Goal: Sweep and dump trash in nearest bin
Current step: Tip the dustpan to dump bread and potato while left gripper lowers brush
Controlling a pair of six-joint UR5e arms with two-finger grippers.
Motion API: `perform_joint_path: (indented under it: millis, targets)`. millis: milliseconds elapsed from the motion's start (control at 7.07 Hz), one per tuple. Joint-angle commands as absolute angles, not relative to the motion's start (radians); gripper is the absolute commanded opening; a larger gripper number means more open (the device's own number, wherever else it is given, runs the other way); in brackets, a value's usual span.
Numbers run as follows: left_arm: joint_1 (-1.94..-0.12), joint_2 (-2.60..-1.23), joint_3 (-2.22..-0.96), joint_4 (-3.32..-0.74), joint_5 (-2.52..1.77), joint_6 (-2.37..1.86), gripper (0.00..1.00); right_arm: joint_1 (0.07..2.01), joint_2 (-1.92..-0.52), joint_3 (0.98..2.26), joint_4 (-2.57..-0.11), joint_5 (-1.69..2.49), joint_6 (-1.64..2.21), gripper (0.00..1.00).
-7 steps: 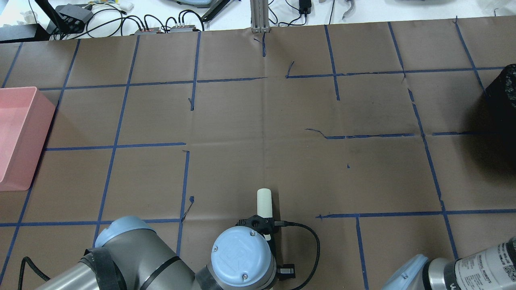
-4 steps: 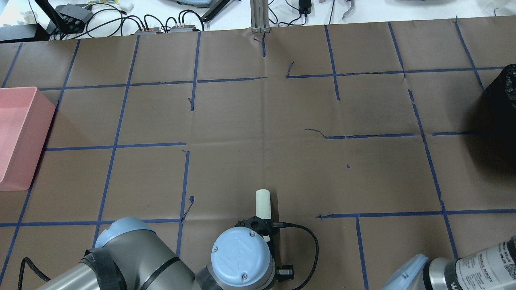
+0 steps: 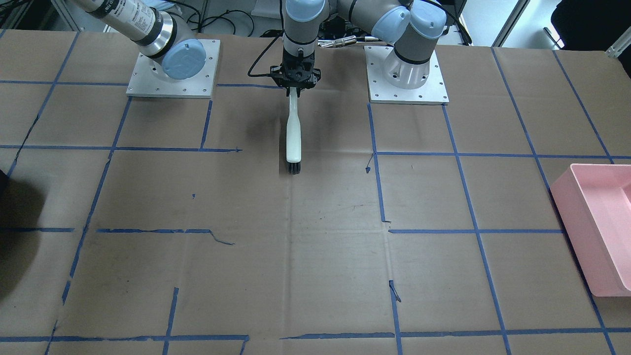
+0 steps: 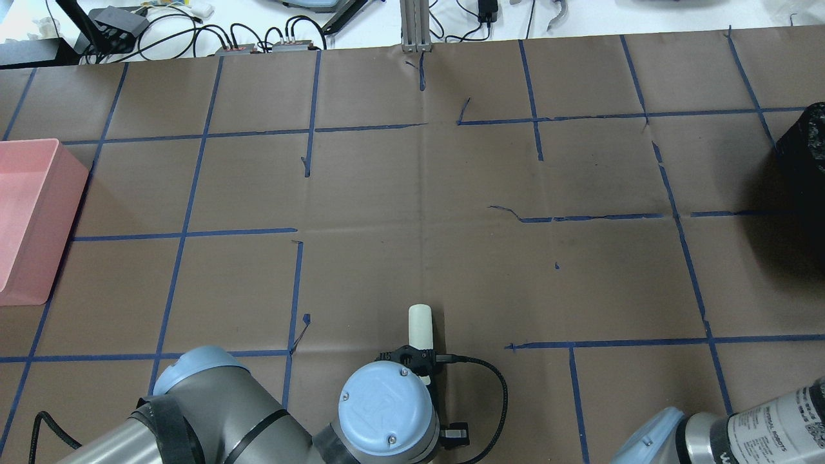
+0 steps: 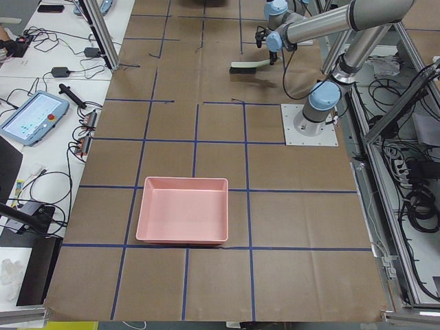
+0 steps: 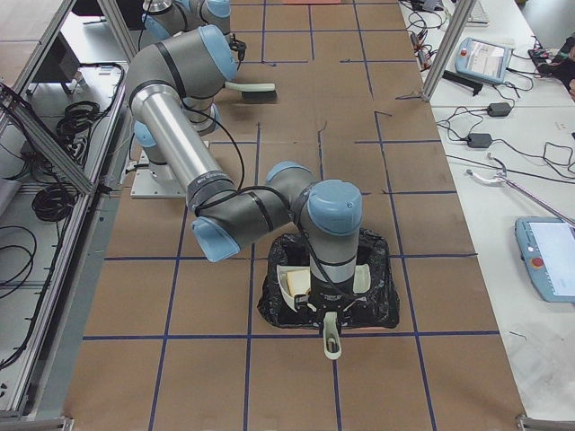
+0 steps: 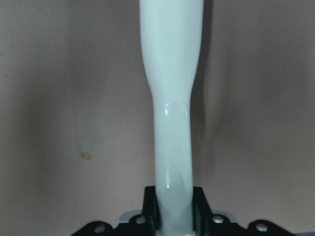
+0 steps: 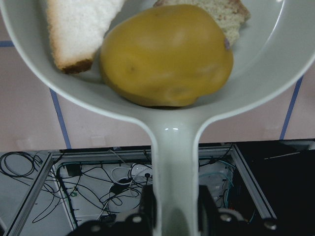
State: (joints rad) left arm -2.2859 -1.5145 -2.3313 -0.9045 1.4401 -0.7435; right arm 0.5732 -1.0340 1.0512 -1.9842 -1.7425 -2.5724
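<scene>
The right gripper (image 8: 175, 216) clamps the pan (image 8: 173, 147) by its handle. In the pan lie the yellow lump (image 8: 165, 54) and two bread pieces (image 8: 74, 29), above the black bin (image 6: 382, 305). Farther off, the left gripper (image 3: 297, 81) grips the brush (image 3: 294, 133), held over the table (image 3: 315, 256).

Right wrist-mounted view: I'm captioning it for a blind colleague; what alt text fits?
A white dustpan holds a yellow potato-like lump and two crusted bread pieces. Its handle runs down the picture into the right gripper, which is shut on it; brown paper with blue tape lines lies beneath.
</scene>
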Motion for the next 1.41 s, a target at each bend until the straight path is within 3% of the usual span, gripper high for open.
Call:
perform_joint_path:
  millis: [0,283,849,1273]
  targets:
    - [-2.276,-1.517,-2.329,-0.905,1.443,-0.739,0.65,0.581,-1.055,1.098,-2.080,-1.810,-2.569,0.00]
    - [-2.263,-1.491,-2.309,-0.904,1.443,-0.735,0.81,0.617,-1.097,1.195,-2.207,-1.863,-2.574,0.00]
    - [-2.096,-1.474,-2.162,-0.925,1.448,-0.430,0.91,0.632,-1.120,1.232,-2.299,-1.917,-2.579,0.00]
    - [-1.907,-1.450,-2.003,-1.214,1.450,-0.165,0.91,0.634,-1.120,1.253,-2.339,-1.939,-2.582,0.00]
